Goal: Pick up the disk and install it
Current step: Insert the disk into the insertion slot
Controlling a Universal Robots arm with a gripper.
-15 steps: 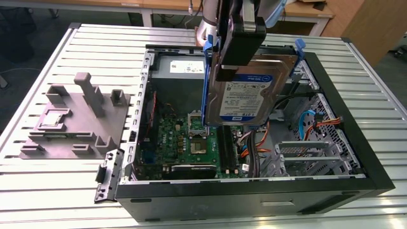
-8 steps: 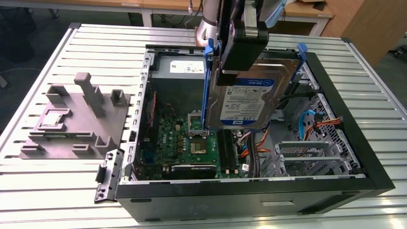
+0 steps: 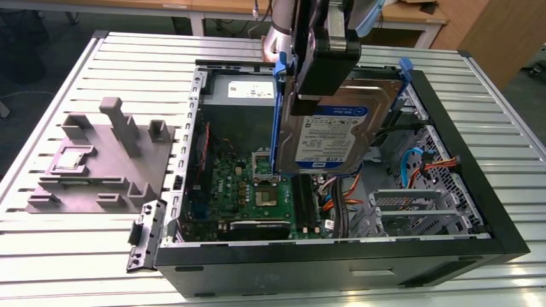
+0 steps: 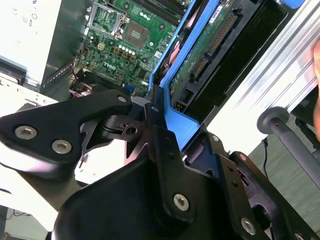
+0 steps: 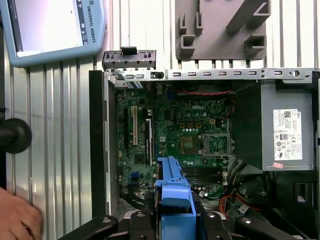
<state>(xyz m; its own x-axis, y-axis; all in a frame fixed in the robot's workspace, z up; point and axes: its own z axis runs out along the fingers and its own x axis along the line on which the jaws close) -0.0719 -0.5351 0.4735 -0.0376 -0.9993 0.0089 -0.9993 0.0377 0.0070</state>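
The disk (image 3: 334, 137) hangs upright over the open computer case (image 3: 477, 211), with its white label and blue band facing the exterior camera. A blue plastic bracket (image 3: 277, 109) runs along its edges. My gripper (image 3: 327, 80) is shut on the disk's upper end from above. In the second wrist view, the black fingers (image 4: 150, 117) clamp the blue bracket (image 4: 176, 125), and the disk's green circuit board (image 4: 210, 47) extends beyond them. In the first wrist view, the bracket's end (image 5: 172, 192) sits above the motherboard (image 5: 180, 140).
Inside the case are the motherboard (image 3: 256, 192), a grey power supply (image 5: 287, 135) with a white label, cables (image 3: 418, 166) and a metal drive cage (image 3: 410, 204). A grey fixture (image 3: 102, 160) stands at the exterior view's left. A tablet (image 5: 50, 27) and a hand (image 5: 15, 220) are beside the case.
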